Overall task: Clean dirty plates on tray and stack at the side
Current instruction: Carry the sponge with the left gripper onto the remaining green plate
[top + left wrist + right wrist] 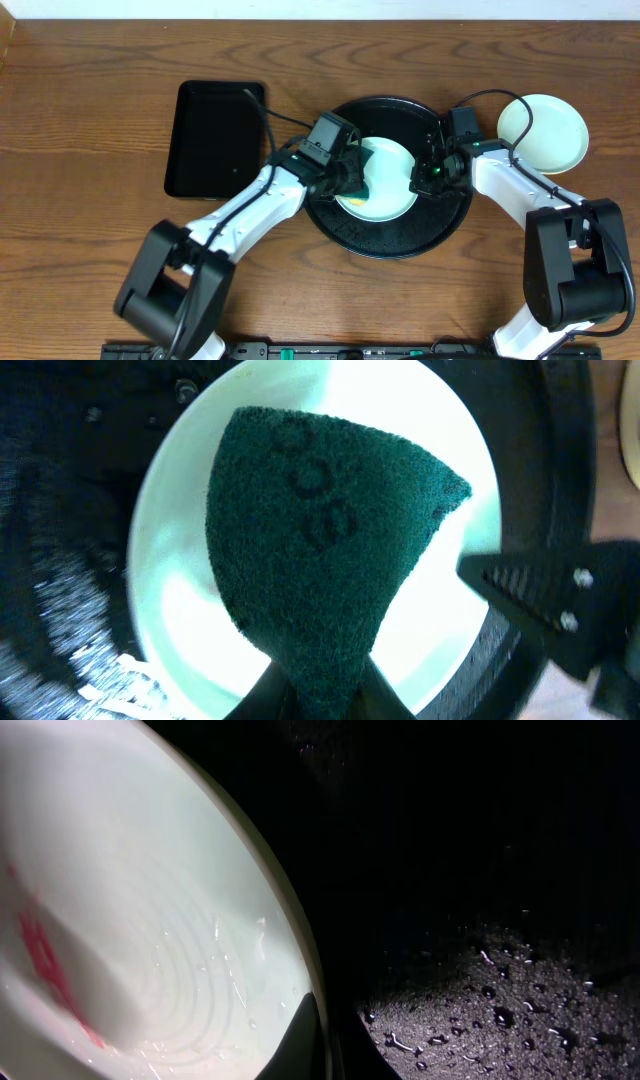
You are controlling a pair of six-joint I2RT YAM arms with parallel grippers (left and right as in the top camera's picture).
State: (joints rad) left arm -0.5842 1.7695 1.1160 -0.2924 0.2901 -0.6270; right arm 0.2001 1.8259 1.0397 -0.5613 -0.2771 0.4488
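The round black tray [400, 238] holds a pale mint-green plate [392, 168]. A pale yellow edge [351, 204] shows on the plate's left side. My left gripper [355, 176] is shut on a dark green scouring pad [320, 530], which lies over this plate [190, 490]. My right gripper [425, 178] is shut on the plate's right rim [325, 1040]. Its view shows the wet plate [170, 890] with a red smear [45, 960] and the wet tray floor [480, 1000]. A second mint-green plate [545, 130] lies on the table at the right.
A smaller rectangular black tray [215, 138] lies left of the round tray. The right gripper's finger [545, 600] shows at the plate's edge in the left wrist view. Brown wooden table [100, 120] lies all around.
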